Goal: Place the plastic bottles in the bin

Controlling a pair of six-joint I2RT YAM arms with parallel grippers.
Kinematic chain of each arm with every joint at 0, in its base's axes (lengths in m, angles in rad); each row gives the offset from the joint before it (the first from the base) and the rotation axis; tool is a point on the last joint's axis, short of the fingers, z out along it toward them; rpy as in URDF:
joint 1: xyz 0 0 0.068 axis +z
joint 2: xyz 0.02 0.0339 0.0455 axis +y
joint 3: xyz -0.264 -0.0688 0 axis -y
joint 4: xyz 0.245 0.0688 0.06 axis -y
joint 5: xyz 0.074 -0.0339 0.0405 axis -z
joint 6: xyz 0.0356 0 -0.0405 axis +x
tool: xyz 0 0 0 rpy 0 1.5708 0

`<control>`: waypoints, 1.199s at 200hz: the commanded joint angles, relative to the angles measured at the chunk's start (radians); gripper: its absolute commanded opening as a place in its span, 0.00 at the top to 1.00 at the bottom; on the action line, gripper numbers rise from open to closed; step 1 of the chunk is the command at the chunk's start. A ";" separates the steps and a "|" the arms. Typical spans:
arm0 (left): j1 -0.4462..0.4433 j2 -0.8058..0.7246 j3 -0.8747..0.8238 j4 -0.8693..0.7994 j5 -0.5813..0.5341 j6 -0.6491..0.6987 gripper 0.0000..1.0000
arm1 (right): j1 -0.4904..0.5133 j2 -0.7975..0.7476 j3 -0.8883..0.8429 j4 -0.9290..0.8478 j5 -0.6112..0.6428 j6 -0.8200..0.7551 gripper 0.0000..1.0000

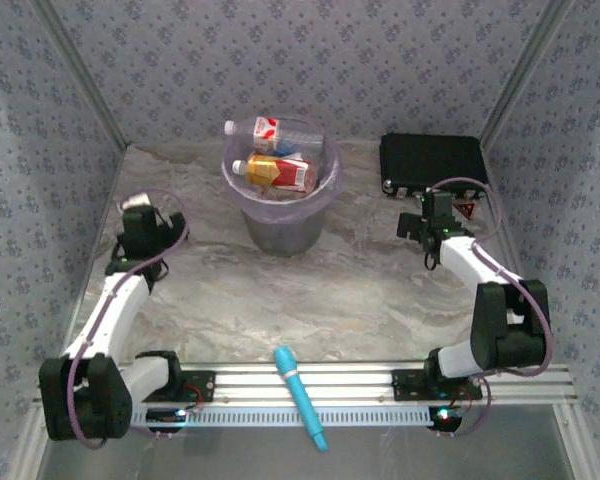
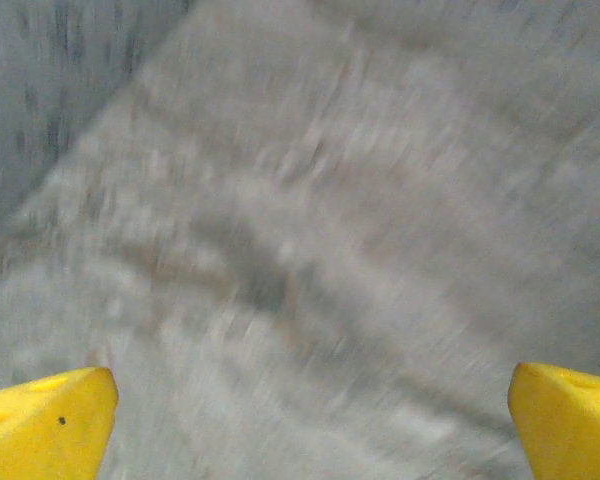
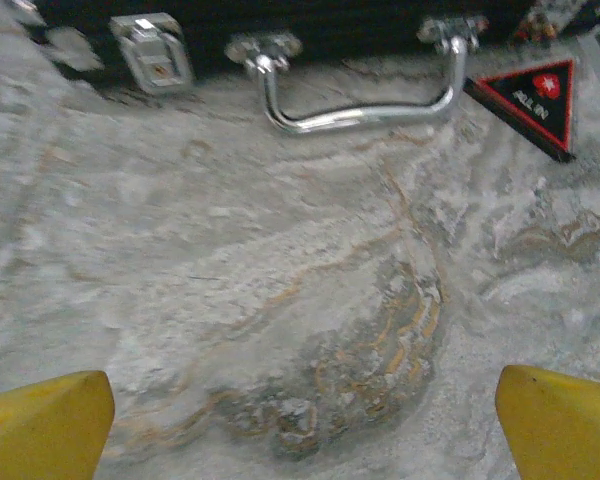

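The left hand (image 2: 310,420) and right hand (image 3: 305,420) are held spread and empty, and the plastic bottles (image 1: 277,172) are heaped in the bin (image 1: 280,228), where the topmost could be knocked off by an arm.

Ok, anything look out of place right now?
Yes: the bin is heaped, and the top red-and-white bottle lies across its far rim, cap past the left edge. A teal stick lies slanted across the front rail.

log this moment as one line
plastic bottles: in bin | left gripper: open, empty | right gripper: open, empty, by black case | teal tool: near edge
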 commanded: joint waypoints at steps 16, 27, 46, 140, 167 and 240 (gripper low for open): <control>0.006 0.085 -0.099 0.421 -0.053 0.106 0.00 | 0.020 0.043 -0.063 0.266 0.128 -0.053 0.00; 0.006 0.139 -0.118 0.504 -0.036 0.121 0.00 | 0.027 0.050 -0.109 0.351 0.159 -0.092 0.00; 0.003 0.235 -0.136 0.636 0.010 0.195 0.00 | 0.014 0.044 -0.184 0.481 0.162 -0.120 0.00; -0.007 0.457 -0.212 0.951 0.092 0.252 0.00 | -0.069 0.084 -0.404 0.940 -0.070 -0.171 0.00; -0.008 0.446 -0.201 0.912 0.094 0.249 0.00 | -0.075 0.076 -0.398 0.899 -0.082 -0.167 0.00; -0.007 0.449 -0.204 0.922 0.094 0.249 0.00 | -0.073 0.071 -0.396 0.894 -0.090 -0.172 0.00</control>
